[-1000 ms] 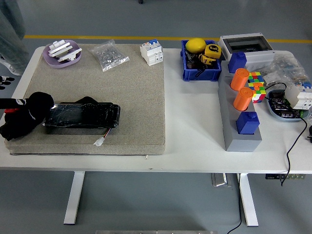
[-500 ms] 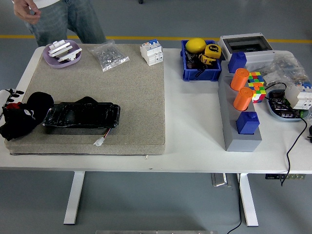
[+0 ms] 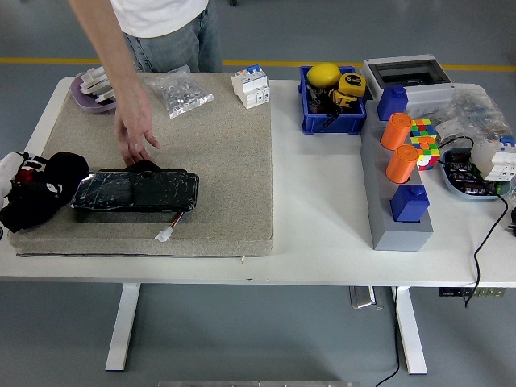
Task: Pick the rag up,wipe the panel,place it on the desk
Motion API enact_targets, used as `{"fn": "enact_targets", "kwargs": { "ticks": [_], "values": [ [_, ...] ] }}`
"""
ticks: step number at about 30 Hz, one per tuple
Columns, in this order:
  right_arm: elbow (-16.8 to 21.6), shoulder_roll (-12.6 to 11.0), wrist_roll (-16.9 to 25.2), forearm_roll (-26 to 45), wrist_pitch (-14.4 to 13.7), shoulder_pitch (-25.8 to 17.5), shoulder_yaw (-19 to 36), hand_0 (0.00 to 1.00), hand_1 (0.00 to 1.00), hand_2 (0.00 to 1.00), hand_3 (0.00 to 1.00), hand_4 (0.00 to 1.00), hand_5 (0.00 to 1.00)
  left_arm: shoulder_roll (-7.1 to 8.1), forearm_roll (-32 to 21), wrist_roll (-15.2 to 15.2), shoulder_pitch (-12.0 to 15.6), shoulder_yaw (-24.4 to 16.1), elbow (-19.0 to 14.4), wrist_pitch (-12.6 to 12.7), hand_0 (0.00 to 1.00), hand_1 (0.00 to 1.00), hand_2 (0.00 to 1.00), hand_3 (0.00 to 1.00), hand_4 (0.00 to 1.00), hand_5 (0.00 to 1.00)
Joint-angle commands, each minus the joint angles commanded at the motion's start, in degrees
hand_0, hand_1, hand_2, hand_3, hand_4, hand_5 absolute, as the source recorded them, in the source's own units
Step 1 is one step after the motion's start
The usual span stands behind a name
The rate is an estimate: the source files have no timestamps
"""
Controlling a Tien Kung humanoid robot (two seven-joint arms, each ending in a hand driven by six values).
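Note:
A bunched black rag lies at the left end of the beige mat, touching the left end of a glossy black panel. My left hand shows at the picture's left edge, its fingers down on the rag; its grip is too hidden to read. A person at the far side reaches one bare arm down, with the hand hovering at the panel's far edge beside a small dark lump. My right arm is out of the picture.
A white connector on red wires trails from the panel. A purple dish, a bag of screws and a white breaker line the mat's far edge. To the right stand a blue bin, a grey block with orange cylinders and a colour cube.
The person walked in from the top left and reached an arm down to the panel. My left hand moved lower at the rag's left end.

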Motion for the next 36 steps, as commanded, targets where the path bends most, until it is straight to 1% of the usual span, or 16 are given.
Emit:
{"fn": "enact_targets", "kwargs": {
  "ticks": [5, 6, 11, 12, 17, 18, 23, 24, 29, 30, 35, 36],
  "values": [
    [0.1, -0.1, 0.1, -0.7, -0.1, 0.0, 0.8, 0.881, 0.796, 0.78, 0.783, 0.998, 0.998, 0.07, 0.1, -0.3, -0.1, 0.1, 1.0, 0.6, 0.547, 0.699, 0.754, 0.643, 0.84, 0.248],
    [0.1, -0.1, 0.1, -0.8, -0.1, 0.0, 0.9, 0.881, 0.795, 0.779, 0.784, 0.998, 0.998, 0.1, 0.1, -0.3, -0.1, 0.2, 1.1, 0.6, 0.502, 0.657, 0.745, 0.63, 0.813, 0.235],
    [0.2, -0.1, 0.1, -1.1, -0.1, 0.0, 1.0, 0.881, 0.795, 0.779, 0.784, 0.998, 0.998, 0.2, 0.1, -0.4, -0.1, 0.4, 1.9, 1.0, 0.502, 0.657, 0.745, 0.63, 0.813, 0.235],
    [0.2, -0.1, 0.1, -1.2, -0.2, -0.1, 1.1, 0.881, 0.791, 0.779, 0.783, 0.998, 0.998, 0.21, 0.0, -0.5, -0.2, 0.4, 2.0, 1.1, 0.449, 0.572, 0.716, 0.608, 0.767, 0.193],
    [0.3, -0.1, 0.2, -1.3, -0.3, 0.0, 1.5, 0.881, 0.791, 0.779, 0.783, 0.998, 0.998, 0.17, 0.3, -0.6, -0.4, 0.9, 2.5, 1.5, 0.449, 0.572, 0.716, 0.608, 0.767, 0.193],
    [0.3, -0.1, 0.2, -1.3, -0.3, 0.0, 1.5, 0.881, 0.79, 0.777, 0.783, 0.998, 0.998, 0.17, 0.3, -0.7, -0.5, 1.0, 2.6, 1.6, 0.406, 0.502, 0.67, 0.597, 0.719, 0.168],
    [0.3, -0.1, 0.2, -1.3, -0.3, 0.0, 1.7, 0.881, 0.79, 0.777, 0.783, 0.998, 0.998, 0.13, 0.4, -1.4, -0.9, 1.5, 3.2, 2.8, 0.406, 0.502, 0.67, 0.597, 0.719, 0.168],
    [0.3, -0.1, 0.2, -1.4, -0.3, 0.0, 1.8, 0.88, 0.788, 0.778, 0.783, 0.998, 0.998, 0.1, 0.6, -1.4, -1.0, 1.6, 3.3, 2.9, 0.358, 0.387, 0.616, 0.577, 0.678, 0.163],
    [0.3, 0.0, 0.3, -1.7, -0.4, 0.1, 2.3, 0.88, 0.788, 0.778, 0.783, 0.998, 0.998, -0.05, 1.4, -1.8, -1.2, 1.9, 3.8, 4.1, 0.358, 0.387, 0.616, 0.577, 0.678, 0.163],
    [0.4, 0.0, 0.3, -1.8, -0.4, 0.1, 2.4, 0.878, 0.788, 0.777, 0.783, 0.998, 0.998, -0.08, 1.5, -1.8, -1.2, 1.9, 3.9, 4.3, 0.321, 0.233, 0.572, 0.563, 0.523, 0.049],
    [0.4, 0.0, 0.3, -2.0, -0.4, 0.1, 2.7, 0.878, 0.788, 0.777, 0.783, 0.998, 0.998, -0.11, 2.4, -1.9, -1.2, 2.1, 4.1, 5.2, 0.321, 0.233, 0.572, 0.563, 0.523, 0.049],
    [0.4, 0.0, 0.3, -2.0, -0.4, 0.1, 2.7, 0.877, 0.787, 0.775, 0.782, 0.998, 0.998, -0.1, 2.5, -2.0, -1.2, 2.1, 4.1, 5.5, 0.285, 0.151, 0.538, 0.52, 0.435, 0.002]
  ]
}}
